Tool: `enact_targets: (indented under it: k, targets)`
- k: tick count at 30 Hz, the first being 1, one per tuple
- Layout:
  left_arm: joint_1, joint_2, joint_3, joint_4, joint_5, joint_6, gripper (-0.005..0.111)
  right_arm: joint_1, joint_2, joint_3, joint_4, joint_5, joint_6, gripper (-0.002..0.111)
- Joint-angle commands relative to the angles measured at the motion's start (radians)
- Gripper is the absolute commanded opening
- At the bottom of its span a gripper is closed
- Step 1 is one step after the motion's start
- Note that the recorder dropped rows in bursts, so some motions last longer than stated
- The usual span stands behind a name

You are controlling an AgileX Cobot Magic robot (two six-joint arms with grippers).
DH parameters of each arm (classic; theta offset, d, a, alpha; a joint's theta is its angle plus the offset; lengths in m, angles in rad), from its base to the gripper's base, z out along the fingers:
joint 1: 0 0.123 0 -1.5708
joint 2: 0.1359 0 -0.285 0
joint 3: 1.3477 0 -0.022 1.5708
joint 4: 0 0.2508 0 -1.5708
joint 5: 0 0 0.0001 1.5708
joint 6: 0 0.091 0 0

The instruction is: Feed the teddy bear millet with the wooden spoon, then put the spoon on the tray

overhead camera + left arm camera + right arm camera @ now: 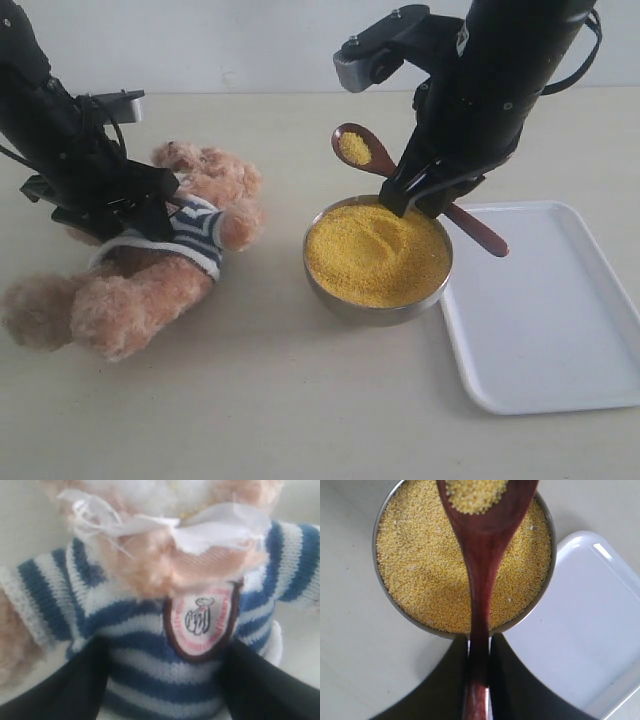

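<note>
The teddy bear (150, 270) lies on its back at the left, its blue-and-white striped shirt (150, 665) and chest badge filling the left wrist view. My left gripper (150, 215) (165, 647) sits over its chest, fingers wide apart on either side of the shirt, open. My right gripper (420, 200) (479, 639) is shut on the handle of the wooden spoon (365, 155) (480, 555), held above the far rim of the metal bowl (375, 310). The spoon's bowl carries a small heap of millet and points toward the bear. Millet (375, 255) (420, 565) fills the bowl.
The white tray (550, 320) (590, 620) lies to the right of the bowl, touching or nearly touching it, with nothing on it. The spoon's handle end (480, 232) pokes out over the tray's far-left corner. Bare tabletop lies between bear and bowl.
</note>
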State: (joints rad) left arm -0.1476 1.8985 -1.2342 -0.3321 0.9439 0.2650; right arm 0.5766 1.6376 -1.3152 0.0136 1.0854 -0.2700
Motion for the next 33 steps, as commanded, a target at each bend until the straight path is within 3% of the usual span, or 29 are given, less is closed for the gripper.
enact_targets:
  k: [1, 6, 27, 33]
  targets:
    - [-0.005, 0.008, 0.003, -0.056, 0.0, 0.017, 0.068, 0.002, -0.01, -0.004, -0.005, 0.003, 0.001, 0.0]
    - [-0.005, 0.0, 0.001, -0.147, -0.029, 0.085, 0.071, 0.002, -0.01, -0.004, -0.005, 0.003, 0.001, 0.0]
    - [-0.005, 0.124, 0.003, -0.132, -0.087, 0.08, 0.071, 0.002, -0.01, -0.004, -0.003, 0.003, 0.001, 0.0]
    - [-0.005, 0.157, 0.003, -0.155, -0.087, 0.08, 0.064, 0.002, -0.01, -0.004, -0.003, 0.001, 0.001, 0.0]
